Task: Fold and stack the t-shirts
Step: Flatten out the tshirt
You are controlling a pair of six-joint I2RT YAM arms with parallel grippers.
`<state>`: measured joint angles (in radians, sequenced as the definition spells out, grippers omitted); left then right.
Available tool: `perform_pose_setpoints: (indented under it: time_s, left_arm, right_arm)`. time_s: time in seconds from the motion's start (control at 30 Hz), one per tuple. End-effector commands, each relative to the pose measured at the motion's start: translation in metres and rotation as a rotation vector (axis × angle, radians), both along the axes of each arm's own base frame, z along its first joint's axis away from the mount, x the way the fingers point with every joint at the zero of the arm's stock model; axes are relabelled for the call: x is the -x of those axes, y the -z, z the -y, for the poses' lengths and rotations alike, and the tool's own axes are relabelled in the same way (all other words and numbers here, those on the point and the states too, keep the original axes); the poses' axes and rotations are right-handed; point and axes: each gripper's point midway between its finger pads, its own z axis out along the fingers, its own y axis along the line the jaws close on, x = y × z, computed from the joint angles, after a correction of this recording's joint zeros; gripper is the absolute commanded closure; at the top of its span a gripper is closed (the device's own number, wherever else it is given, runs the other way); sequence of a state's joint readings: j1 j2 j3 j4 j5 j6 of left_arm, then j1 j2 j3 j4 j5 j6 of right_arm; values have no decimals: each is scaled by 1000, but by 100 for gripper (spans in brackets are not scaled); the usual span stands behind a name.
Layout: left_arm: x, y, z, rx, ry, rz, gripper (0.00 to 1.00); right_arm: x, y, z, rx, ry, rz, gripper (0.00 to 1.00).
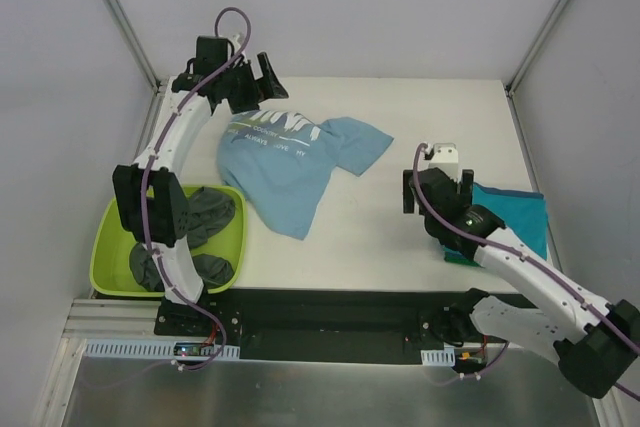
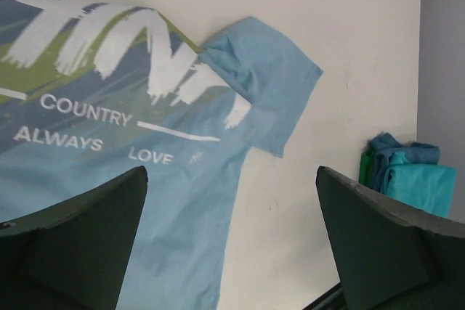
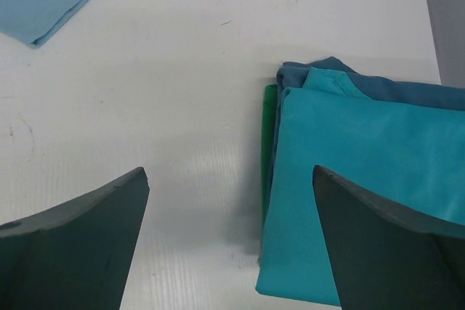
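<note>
A light blue t-shirt [image 1: 285, 162] with white printed words lies spread and crumpled on the table's middle left; the left wrist view [image 2: 145, 150] shows it too. A folded teal t-shirt [image 1: 515, 217] tops a small stack at the right, seen close in the right wrist view [image 3: 363, 179]. Dark grey t-shirts [image 1: 205, 217] lie bunched in the lime-green tub. My left gripper [image 1: 250, 82] is open and empty above the blue shirt's far edge. My right gripper [image 1: 437, 187] is open and empty, just left of the stack.
The lime-green tub [image 1: 105, 257] sits at the table's front left, partly behind the left arm. The stack shows darker blue and green folded layers [image 3: 270, 117] under the teal one. Grey walls enclose the table on three sides.
</note>
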<state>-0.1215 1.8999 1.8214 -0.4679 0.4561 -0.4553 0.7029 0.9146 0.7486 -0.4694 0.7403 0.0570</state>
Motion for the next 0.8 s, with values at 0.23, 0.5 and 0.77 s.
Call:
perform_pose_setpoints:
  time_s: [0.23, 0.5, 0.77]
  left_arm:
    - [172, 68, 56, -302, 50, -61, 1]
    - [247, 157, 87, -439, 147, -268, 3]
    - [246, 194, 99, -497, 176, -364, 27]
  right_arm:
    - [-32, 13, -30, -191, 36, -154, 4]
    - [-28, 37, -21, -178, 46, -215, 4]
    - [-22, 40, -14, -169, 43, -216, 4]
